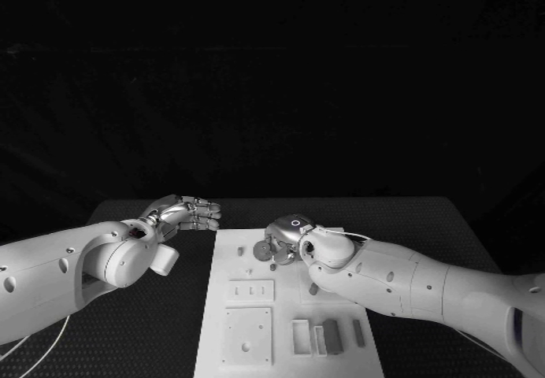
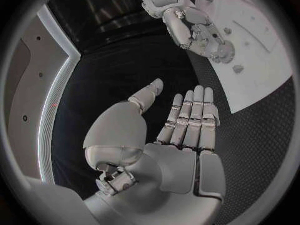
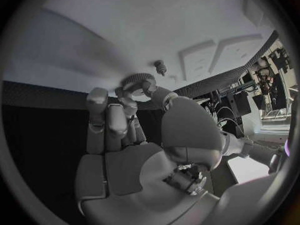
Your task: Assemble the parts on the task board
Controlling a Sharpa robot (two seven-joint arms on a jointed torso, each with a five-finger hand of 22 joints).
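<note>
The white task board (image 1: pixel 231 238) lies in the middle of the black table. My right hand (image 1: pixel 298 236) hovers over the board's far end and pinches a round toothed gear (image 1: pixel 262 251) at its fingertips. The right wrist view shows that gear (image 3: pixel 137 80) between the fingertips, just over the board (image 3: pixel 125 30) and close to a small upright peg (image 3: pixel 160 66). My left hand (image 1: pixel 187 213) floats off the board's far left corner, over the table. Its fingers (image 2: pixel 190 117) are straight with the thumb apart, and it holds nothing. The left wrist view also catches the right hand (image 2: pixel 197 30) with the gear (image 2: pixel 224 55).
Nearer me on the board are two square recessed panels (image 1: pixel 250 292) and a slotted holder (image 1: pixel 302 337). Grey bar-shaped parts (image 1: pixel 331 335) lie beside the holder, and a small part (image 1: pixel 313 289) sits further up. Black table (image 1: pixel 148 331) runs along both sides of the board.
</note>
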